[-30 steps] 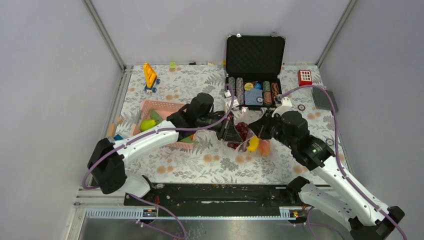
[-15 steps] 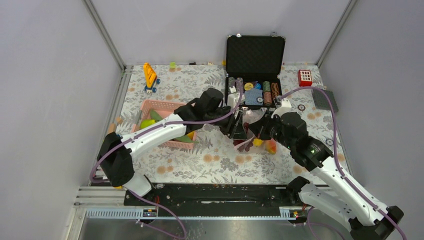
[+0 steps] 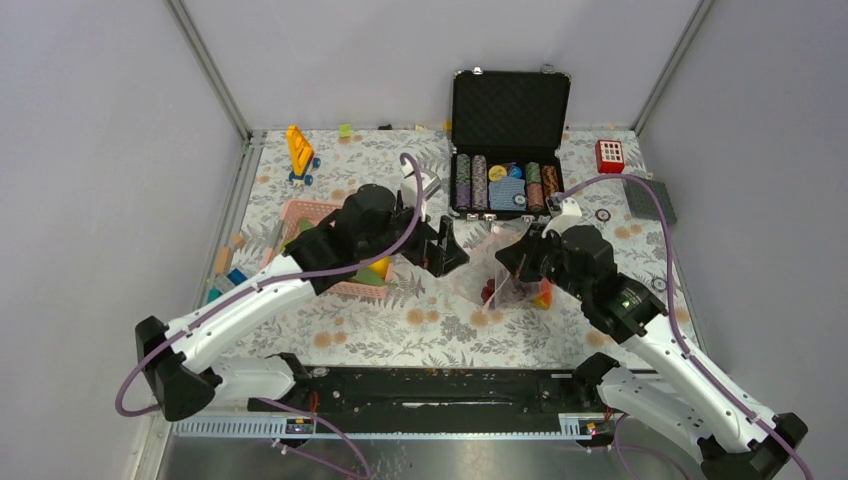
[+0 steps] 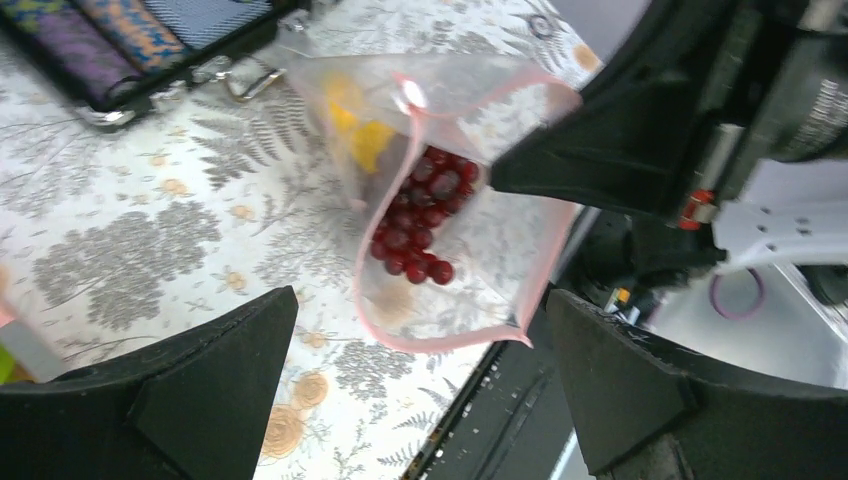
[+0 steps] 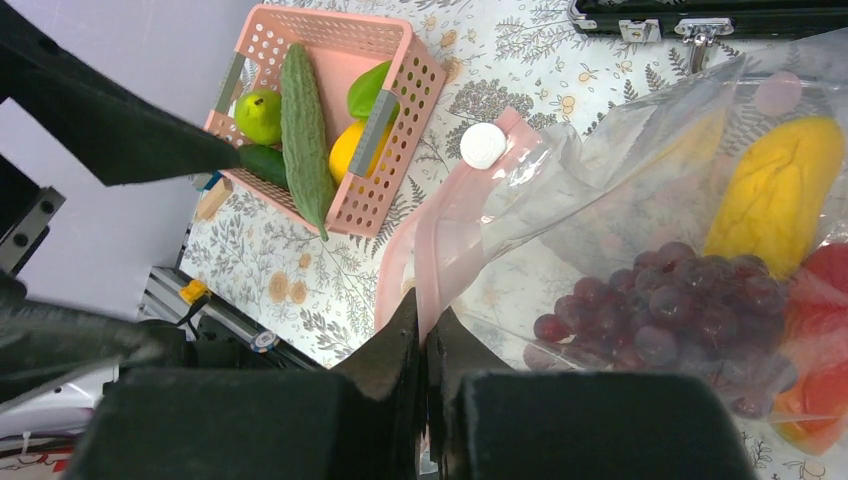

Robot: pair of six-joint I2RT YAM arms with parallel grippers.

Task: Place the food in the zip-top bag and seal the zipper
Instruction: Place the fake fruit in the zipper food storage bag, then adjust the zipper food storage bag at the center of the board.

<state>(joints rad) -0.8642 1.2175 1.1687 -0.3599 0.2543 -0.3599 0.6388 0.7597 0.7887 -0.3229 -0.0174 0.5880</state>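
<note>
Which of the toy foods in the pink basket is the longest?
The bumpy green cucumber: it stretches across the pink basket and pokes past its rim, while the yellow citrus and green leafy piece are short and rounded.

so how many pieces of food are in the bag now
3: dark grapes in the middle, a yellow piece beyond them, a red-orange piece at the frame edge; others may be hidden.

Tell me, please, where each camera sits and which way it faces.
Top external: above and behind, looking down on the table; left arm and right arm show.
Left wrist: on the left arm, facing the bag; its open left gripper shows.
Right wrist: facing the basket past the bag; the right gripper shows, shut on the bag.
Both wrist views share the grapes.
</note>
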